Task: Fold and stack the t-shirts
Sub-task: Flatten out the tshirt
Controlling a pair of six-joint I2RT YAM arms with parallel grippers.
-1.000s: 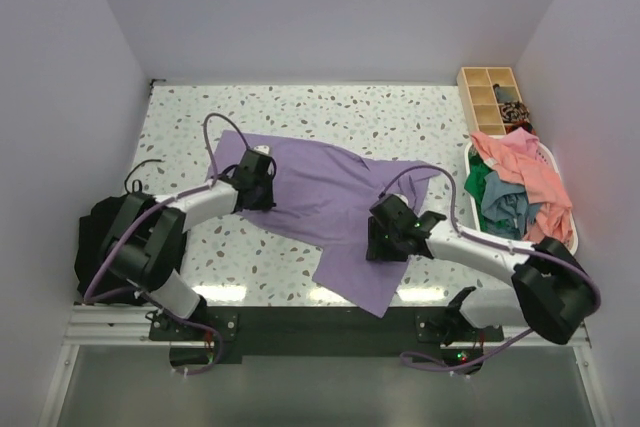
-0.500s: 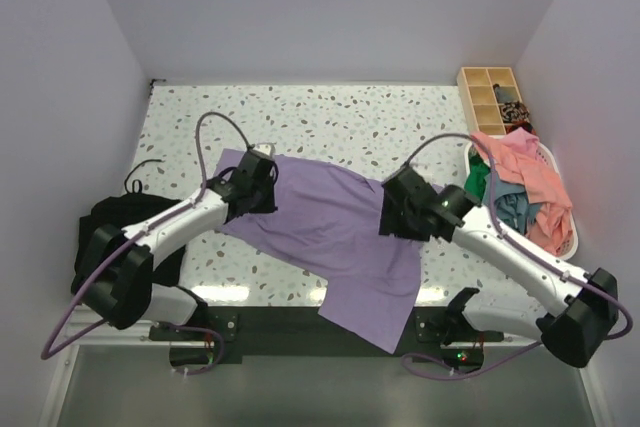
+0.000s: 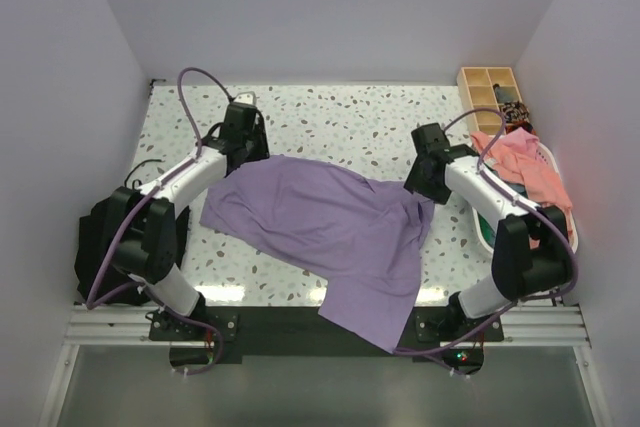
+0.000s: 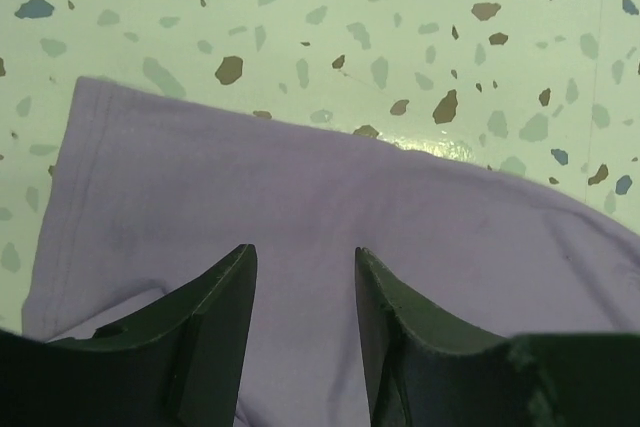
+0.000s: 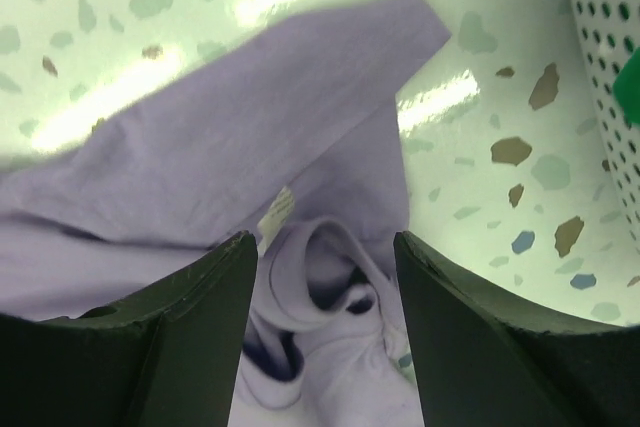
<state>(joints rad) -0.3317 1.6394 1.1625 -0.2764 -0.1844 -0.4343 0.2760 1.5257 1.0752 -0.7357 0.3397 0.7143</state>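
We seem to be flattening the purple t-shirt (image 3: pixel 320 222), spread across the table (image 3: pixel 340 112) and overhanging its near edge, with our left gripper (image 4: pixel 303 252) and right gripper (image 5: pixel 325 237) both open and empty; next we must grasp an edge to fold.

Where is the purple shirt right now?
In the top view, the purple shirt lies spread across the middle of the speckled table, left of the white basket, with one corner hanging over the near edge.
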